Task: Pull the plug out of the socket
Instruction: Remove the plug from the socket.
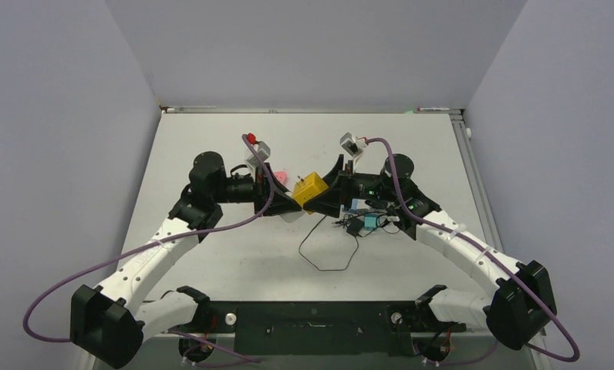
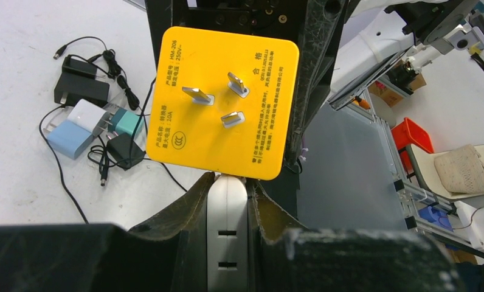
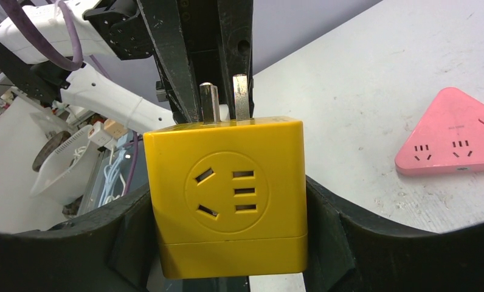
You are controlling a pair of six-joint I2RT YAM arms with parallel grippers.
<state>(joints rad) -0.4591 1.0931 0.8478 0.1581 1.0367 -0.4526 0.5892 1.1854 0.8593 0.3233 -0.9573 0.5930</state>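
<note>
A yellow cube socket [image 1: 308, 190] hangs above the table's middle, between the two arms. My right gripper [image 1: 323, 197] is shut on it, with one finger on each side in the right wrist view [image 3: 227, 201]. The cube's [image 3: 227, 194] front outlets are empty, and metal prongs stick out of its top. My left gripper [image 1: 287, 206] is shut on a white plug [image 2: 227, 231]. In the left wrist view [image 2: 227, 181] the plug's tip butts against the cube's [image 2: 224, 100] lower edge. No gap or prongs show between them.
A pink triangular power strip [image 3: 452, 137] lies on the table behind the left gripper [image 1: 279, 176]. A heap of chargers and black cables [image 1: 366, 223] lies under the right arm and also shows in the left wrist view [image 2: 87, 125]. One black cable loops toward the front [image 1: 327, 258].
</note>
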